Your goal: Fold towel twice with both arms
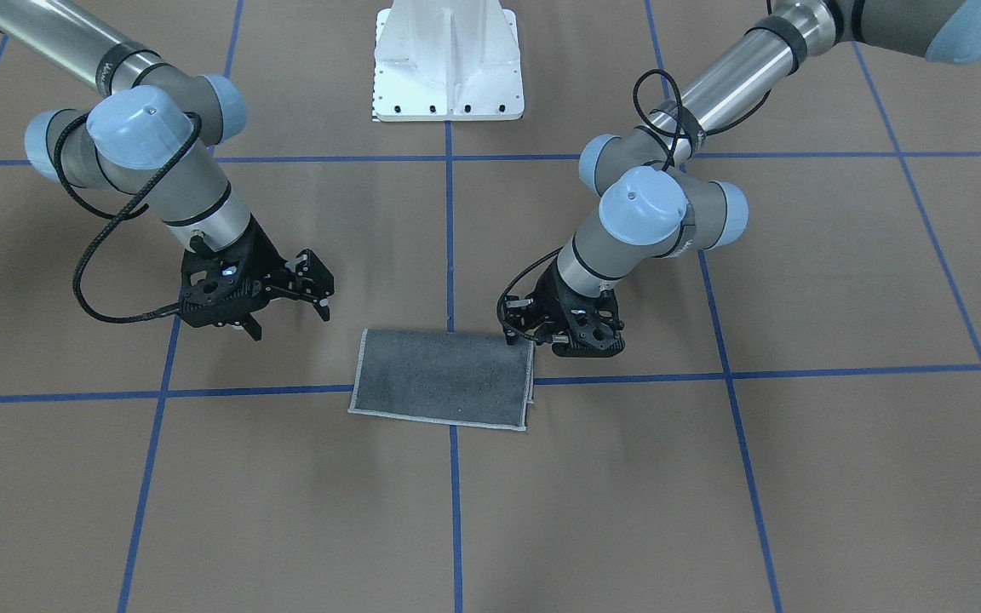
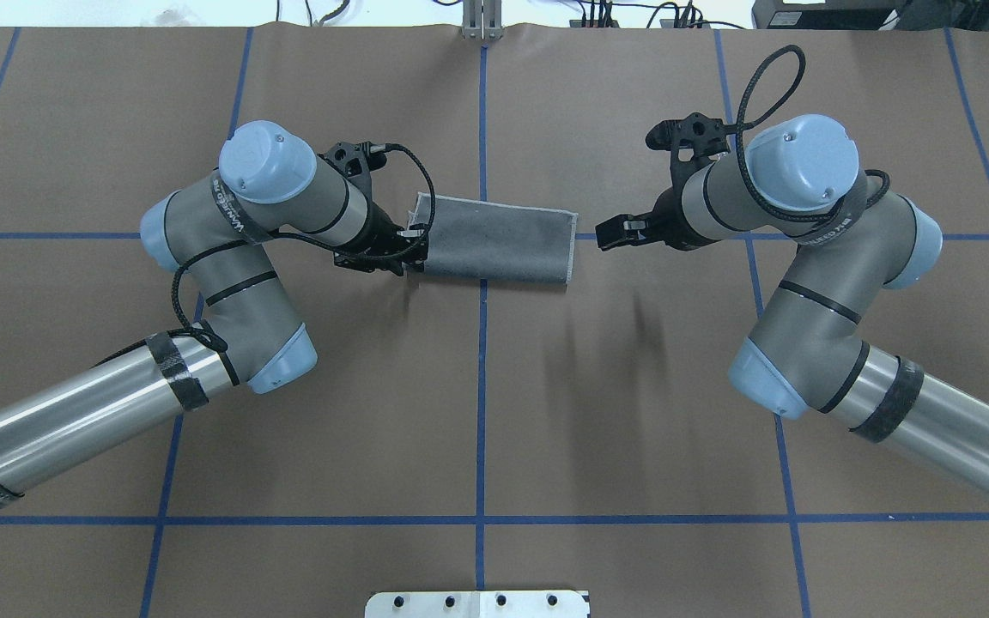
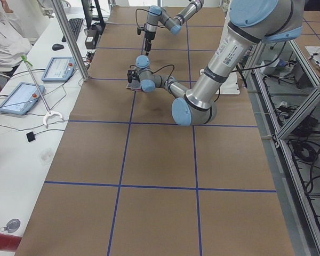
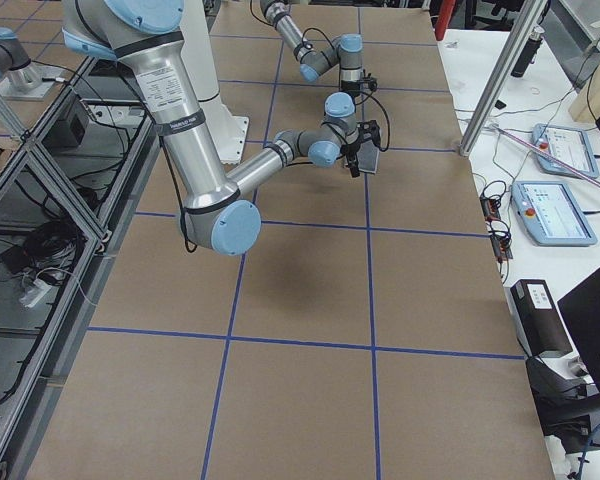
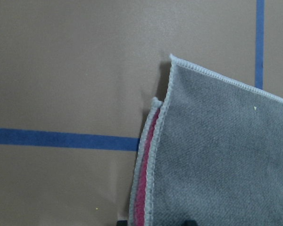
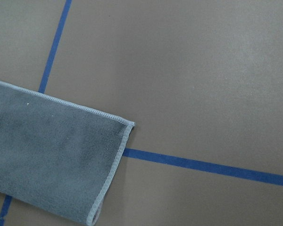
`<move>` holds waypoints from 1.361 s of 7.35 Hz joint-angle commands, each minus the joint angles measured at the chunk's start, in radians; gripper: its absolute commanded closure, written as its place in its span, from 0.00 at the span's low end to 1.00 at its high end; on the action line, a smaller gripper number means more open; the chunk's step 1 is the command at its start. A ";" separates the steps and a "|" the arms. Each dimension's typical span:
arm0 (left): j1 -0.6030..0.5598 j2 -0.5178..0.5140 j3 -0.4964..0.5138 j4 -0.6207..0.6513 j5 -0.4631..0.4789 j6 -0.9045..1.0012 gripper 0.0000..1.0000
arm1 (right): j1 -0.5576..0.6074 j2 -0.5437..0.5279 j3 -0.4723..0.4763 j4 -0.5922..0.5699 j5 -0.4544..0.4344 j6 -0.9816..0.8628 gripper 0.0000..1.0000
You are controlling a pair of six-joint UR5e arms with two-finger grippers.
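1. The towel (image 2: pixel 494 240) lies flat on the table (image 2: pixel 632 386), in its far half. It is folded into a long rectangle that runs left to right across the centre line of blue tape (image 2: pixel 482 386).
2. Its upper face is dark grey terry with a short, matt nap. A light grey stitched border (image 5: pixel 217 77) runs along the edges and round the corners.
3. At the towel's left end the two layers sit slightly offset. A narrow pink strip (image 5: pixel 142 188) of the inner face shows between them, and the far-left corner is lifted a little.
4. The left gripper (image 2: pixel 407 251) is at that left end. In the left wrist view its two dark tips stand a short way apart, with the towel's edge between them, not closed on it.
5. The right gripper (image 1: pixel 318 285) hangs above the table just past the towel's right end, clear of the cloth, with its jaws spread wide and nothing held.
6. The table surface is smooth brown paper, marked into squares by the tape.
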 commanded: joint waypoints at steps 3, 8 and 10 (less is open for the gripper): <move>-0.001 0.000 -0.006 -0.002 -0.006 0.018 1.00 | -0.001 0.001 0.000 0.001 -0.001 0.000 0.02; 0.020 -0.002 -0.096 -0.002 -0.006 -0.068 1.00 | -0.001 -0.001 0.002 0.001 -0.001 0.000 0.02; 0.067 0.008 -0.158 -0.002 0.011 -0.088 1.00 | -0.001 -0.001 0.002 0.001 -0.001 0.002 0.02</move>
